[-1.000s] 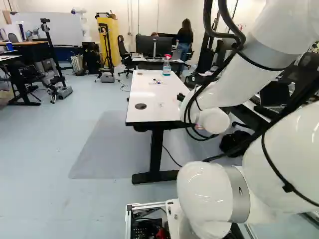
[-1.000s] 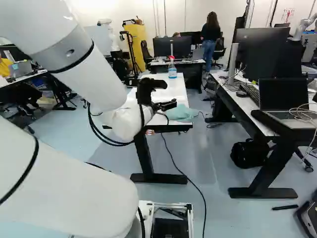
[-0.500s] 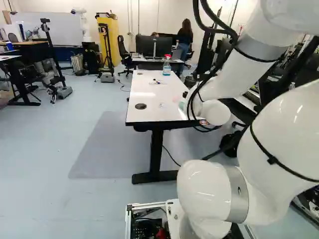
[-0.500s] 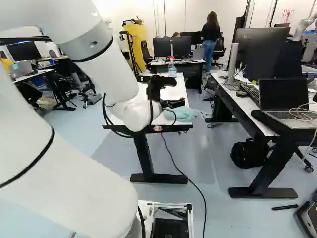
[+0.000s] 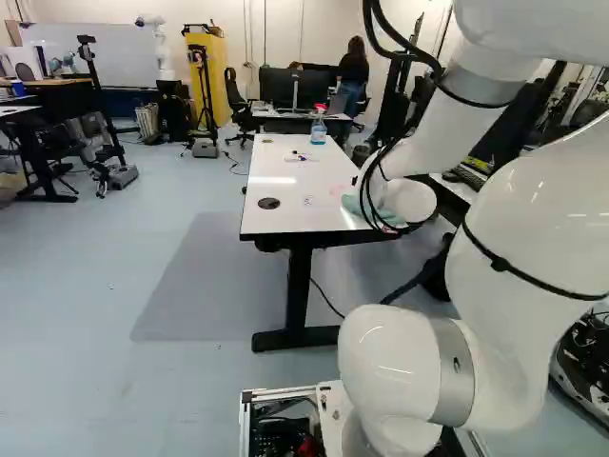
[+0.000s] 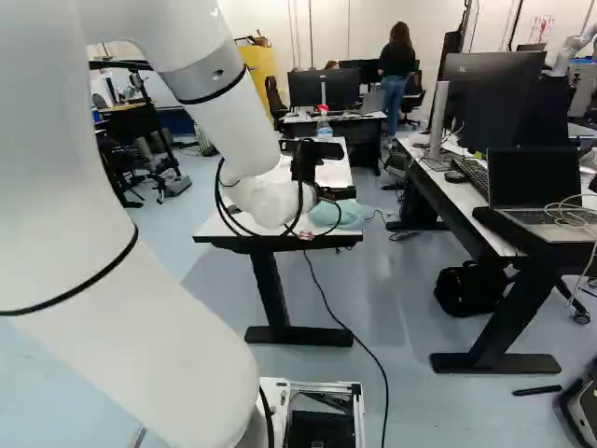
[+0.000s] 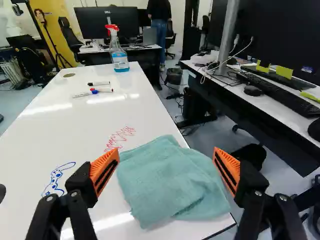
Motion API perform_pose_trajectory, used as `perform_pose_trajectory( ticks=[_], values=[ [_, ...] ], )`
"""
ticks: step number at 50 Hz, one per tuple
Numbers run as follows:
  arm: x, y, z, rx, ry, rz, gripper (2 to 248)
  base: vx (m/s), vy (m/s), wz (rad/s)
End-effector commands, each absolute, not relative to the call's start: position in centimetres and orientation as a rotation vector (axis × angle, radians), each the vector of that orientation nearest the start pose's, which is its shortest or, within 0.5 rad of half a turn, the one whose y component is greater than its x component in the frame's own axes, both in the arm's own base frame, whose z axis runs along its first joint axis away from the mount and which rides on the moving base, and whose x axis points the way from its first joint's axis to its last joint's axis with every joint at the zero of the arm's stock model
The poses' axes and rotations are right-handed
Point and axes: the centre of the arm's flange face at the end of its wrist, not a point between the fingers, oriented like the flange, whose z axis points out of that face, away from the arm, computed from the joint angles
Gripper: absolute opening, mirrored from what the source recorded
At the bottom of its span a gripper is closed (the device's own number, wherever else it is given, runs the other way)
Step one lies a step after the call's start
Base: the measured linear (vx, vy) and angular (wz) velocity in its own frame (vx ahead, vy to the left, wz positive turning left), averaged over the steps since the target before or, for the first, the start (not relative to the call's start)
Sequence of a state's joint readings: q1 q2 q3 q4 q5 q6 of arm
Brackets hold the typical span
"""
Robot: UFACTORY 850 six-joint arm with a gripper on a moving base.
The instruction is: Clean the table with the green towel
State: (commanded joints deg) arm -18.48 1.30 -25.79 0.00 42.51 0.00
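Gripper point(image 6: 343, 193) is over the near end of the white table point(image 7: 95, 122), fingers spread wide, pinching nothing. Blue game-controller doodle point(image 7: 56, 180) is on the tabletop, beside one finger. The green towel point(image 7: 170, 180), teal-green in tone, lies crumpled and partly folded over on the tabletop, ahead of the gripper and between the lines of its fingers. One side of it overhangs the long table edge that faces the desk point(image 7: 200, 71) with the keyboard point(image 7: 282, 93) and computer mouse point(image 7: 253, 90). Red zigzag scribble point(image 7: 119, 138) on the tabletop, just beyond the towel. Farther along: whiteboard markers point(image 7: 101, 83) lying close together. Beyond these, upright near the far end, a spray bottle point(image 7: 120, 60) with blue liquid and a red-and-white trigger. Behind the table, a black monitor point(image 7: 95, 24) on another desk point(image 7: 95, 56).
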Motion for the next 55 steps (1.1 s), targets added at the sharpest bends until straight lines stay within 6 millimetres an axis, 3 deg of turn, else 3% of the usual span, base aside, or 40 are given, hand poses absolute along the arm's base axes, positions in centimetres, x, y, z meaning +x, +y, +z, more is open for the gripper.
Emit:
perform_pose_trajectory(
  ticks=[26, 55],
  values=[
    [41.5, -13.5, 40.0, -2.808, 0.446, -1.681, 247, 0.000, 0.000, 0.000],
    [43.1, -13.4, 39.6, -2.859, 0.319, -1.597, 247, 0.000, 0.000, 0.000]
  ],
)
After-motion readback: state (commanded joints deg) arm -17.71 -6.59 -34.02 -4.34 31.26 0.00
